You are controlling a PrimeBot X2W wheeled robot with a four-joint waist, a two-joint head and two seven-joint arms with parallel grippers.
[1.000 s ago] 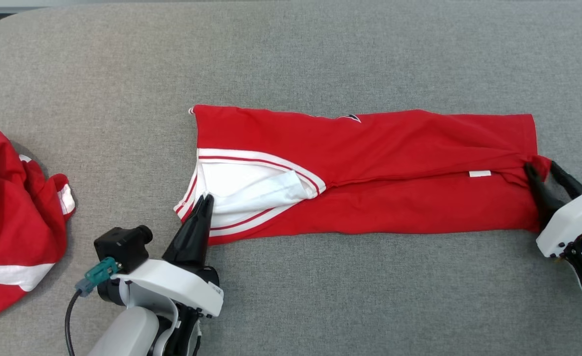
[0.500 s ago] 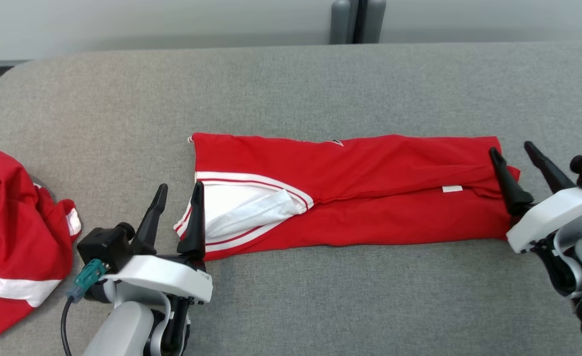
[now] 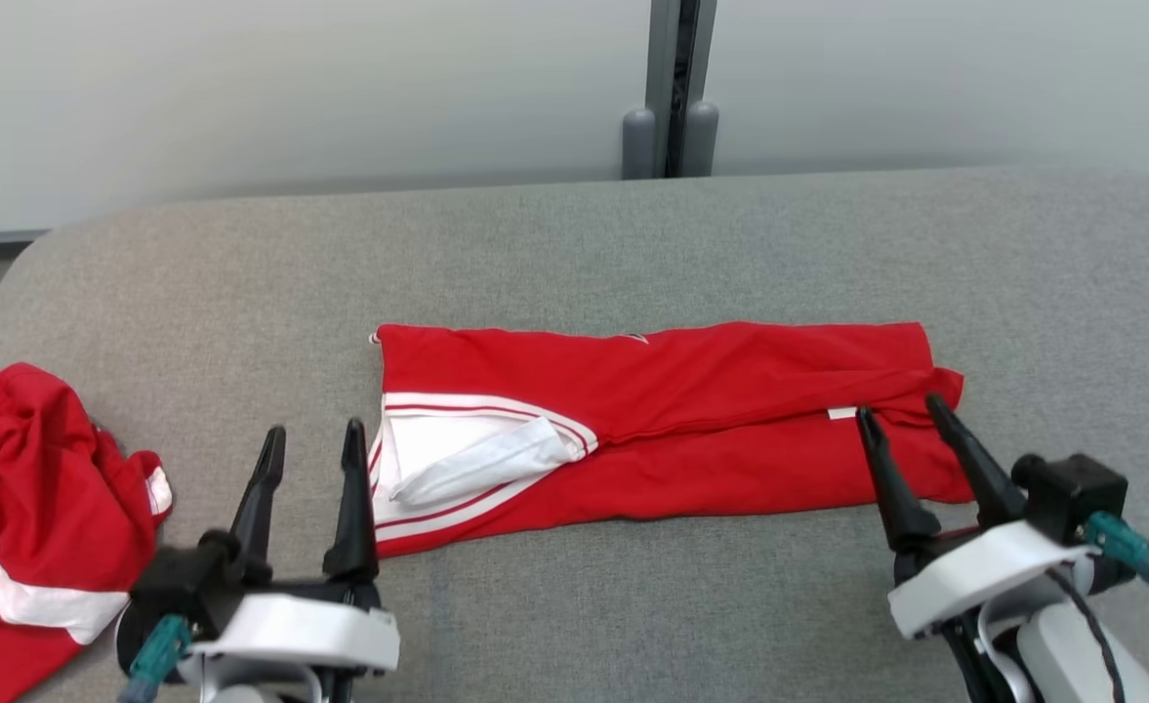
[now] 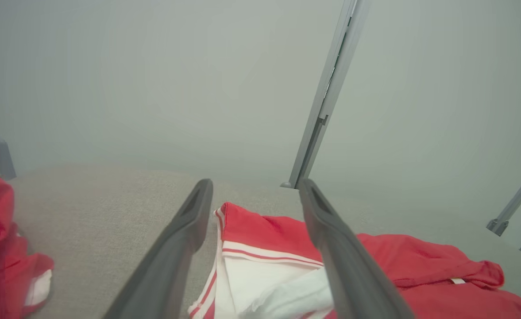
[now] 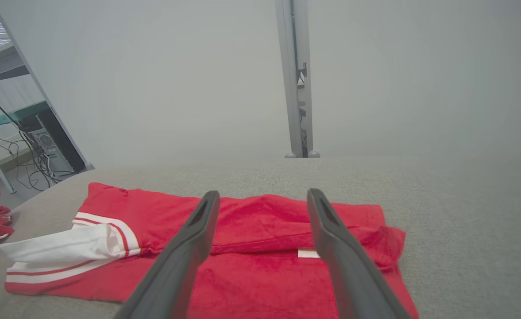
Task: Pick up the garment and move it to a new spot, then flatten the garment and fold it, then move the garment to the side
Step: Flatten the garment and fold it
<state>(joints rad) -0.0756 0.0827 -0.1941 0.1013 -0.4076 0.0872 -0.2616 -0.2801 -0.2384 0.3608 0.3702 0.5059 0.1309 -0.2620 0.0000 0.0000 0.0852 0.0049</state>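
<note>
So the garment (image 3: 652, 420) is lying mid-desk (image 3: 633, 244) as a long strip running 9 to 3 o'clock, already folded lengthwise by the look of it. The left fingers (image 3: 349, 498) are spread wide with nothing in them, just off its 8 o'clock corner. The right fingers (image 3: 886, 478) are equally wide and empty at the 4 o'clock end. I'd guess a crosswise fold is up next. Tips: tuck that white sleeve bit at the 9 o'clock end in first, pinch all the layers at the corners, not just the top one, and carry the end over low so nothing slides. Keep clear of the other red heap (image 3: 27, 488) at 9 o'clock.
</note>
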